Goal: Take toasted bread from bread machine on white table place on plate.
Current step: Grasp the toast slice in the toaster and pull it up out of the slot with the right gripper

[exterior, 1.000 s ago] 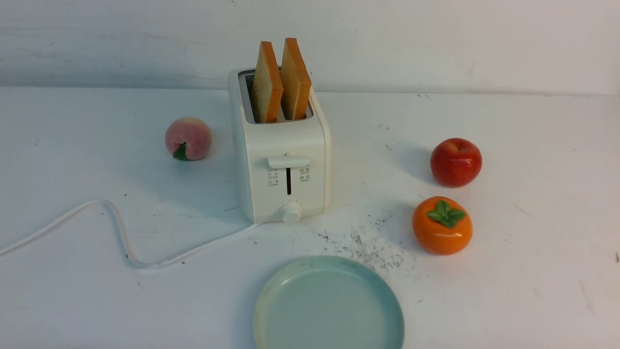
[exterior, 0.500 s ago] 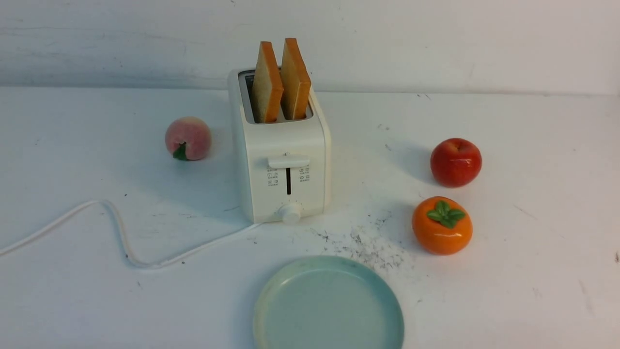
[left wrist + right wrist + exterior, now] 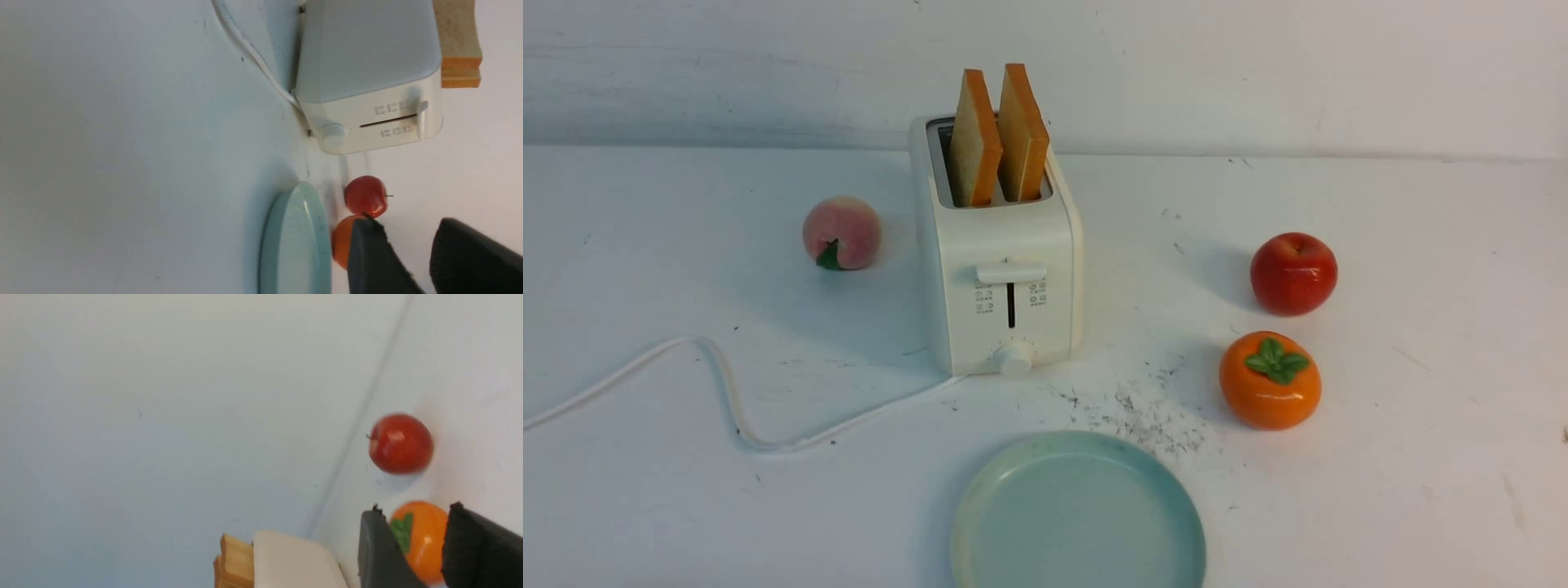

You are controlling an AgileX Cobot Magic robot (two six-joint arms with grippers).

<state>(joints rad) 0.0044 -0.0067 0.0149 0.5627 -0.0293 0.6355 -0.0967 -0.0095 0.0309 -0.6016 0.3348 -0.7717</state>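
Two slices of toasted bread (image 3: 974,139) (image 3: 1023,135) stand upright in the slots of the cream bread machine (image 3: 1005,269) at the middle of the white table (image 3: 686,490). The pale blue-green plate (image 3: 1078,514) lies empty at the front edge, just ahead of the bread machine. Neither arm shows in the front view. My left gripper (image 3: 406,222) is open and empty, off to the side of the bread machine (image 3: 367,73) and plate (image 3: 294,245). My right gripper (image 3: 414,510) is open and holds nothing. The bread machine (image 3: 290,559) and the toasted bread (image 3: 235,559) show at that view's edge.
A peach (image 3: 841,233) lies left of the bread machine. A red apple (image 3: 1293,273) and an orange persimmon (image 3: 1270,380) sit to the right; the persimmon (image 3: 425,539) shows through the right gripper's gap, far beyond it. A white cord (image 3: 727,400) snakes over the front left.
Nothing on the table has moved; the whole front view has only shifted a hair to the right.
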